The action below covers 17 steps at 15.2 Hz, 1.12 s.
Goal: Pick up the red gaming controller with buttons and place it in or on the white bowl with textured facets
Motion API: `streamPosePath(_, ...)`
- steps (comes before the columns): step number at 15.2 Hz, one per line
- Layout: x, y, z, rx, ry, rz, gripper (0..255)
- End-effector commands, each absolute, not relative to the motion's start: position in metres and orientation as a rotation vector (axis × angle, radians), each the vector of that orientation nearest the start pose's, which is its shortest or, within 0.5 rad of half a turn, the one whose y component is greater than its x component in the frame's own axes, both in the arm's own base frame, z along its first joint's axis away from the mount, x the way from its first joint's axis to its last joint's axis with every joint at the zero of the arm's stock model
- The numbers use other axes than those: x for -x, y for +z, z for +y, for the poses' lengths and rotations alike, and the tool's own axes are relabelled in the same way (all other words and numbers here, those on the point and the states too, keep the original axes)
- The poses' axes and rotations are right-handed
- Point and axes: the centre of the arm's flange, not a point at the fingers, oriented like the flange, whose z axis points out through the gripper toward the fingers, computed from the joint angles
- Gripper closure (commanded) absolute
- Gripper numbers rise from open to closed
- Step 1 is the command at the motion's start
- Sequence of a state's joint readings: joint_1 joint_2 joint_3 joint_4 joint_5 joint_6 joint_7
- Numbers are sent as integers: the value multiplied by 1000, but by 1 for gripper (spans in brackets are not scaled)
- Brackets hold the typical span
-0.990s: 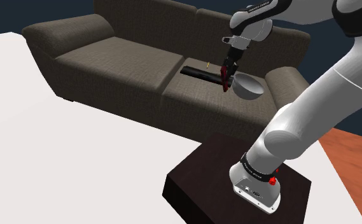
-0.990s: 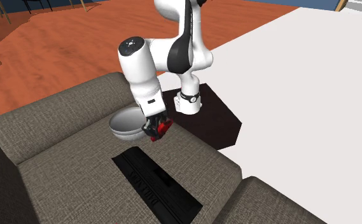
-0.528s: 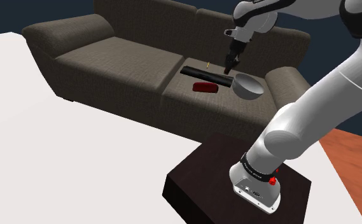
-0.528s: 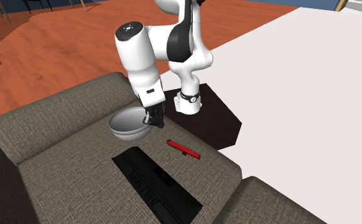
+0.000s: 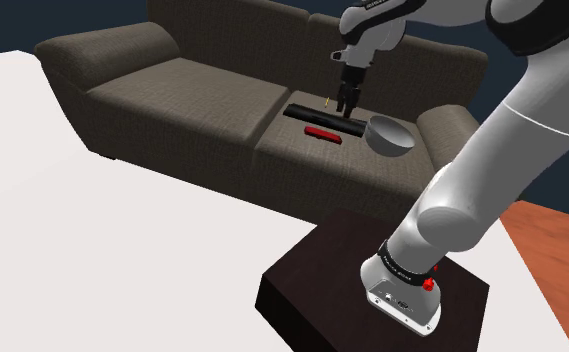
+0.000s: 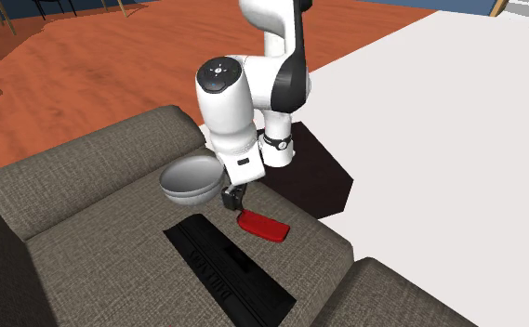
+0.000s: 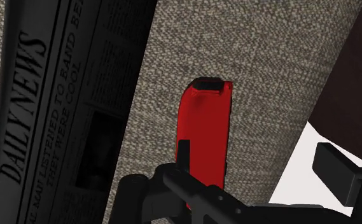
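Note:
A red flat controller (image 5: 323, 134) (image 6: 263, 226) (image 7: 203, 137) lies on the sofa seat cushion, between the black newspaper and the cushion's front edge. My gripper (image 5: 344, 100) (image 6: 232, 198) (image 7: 236, 191) hangs just above it, open and holding nothing. In the wrist view the controller's near end sits by one finger (image 7: 138, 191), while the other finger (image 7: 338, 168) stands well apart. The pale grey-white bowl (image 5: 390, 135) (image 6: 192, 179) rests on the same cushion, close beside the gripper and apart from the controller.
A black "Daily News" paper (image 5: 322, 117) (image 6: 230, 269) (image 7: 52, 108) lies flat on the cushion beside the controller. The dark grey sofa (image 5: 172, 90) has a tall backrest behind. My dark stand (image 5: 322, 290) sits on a white floor (image 5: 92, 260).
One second ago the gripper held the controller beside the bowl. The controller then dropped onto the cushion. The open gripper has since moved away from the bowl to above the controller.

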<state>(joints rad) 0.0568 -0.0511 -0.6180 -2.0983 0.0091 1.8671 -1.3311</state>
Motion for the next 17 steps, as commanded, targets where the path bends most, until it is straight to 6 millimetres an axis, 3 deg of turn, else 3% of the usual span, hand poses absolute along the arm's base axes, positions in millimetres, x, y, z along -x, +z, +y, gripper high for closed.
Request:
streamPosePath(1, -460, 406, -263, 2739, 210, -1077, 0)
streamPosePath(4, -496, 380, -246, 2723, 330, -1029, 0)
streamPosePath(11, -485, 345, -242, 2723, 330, -1029, 0)
streamPosePath(17, -484, 342, -241, 2723, 330, -1029, 0)
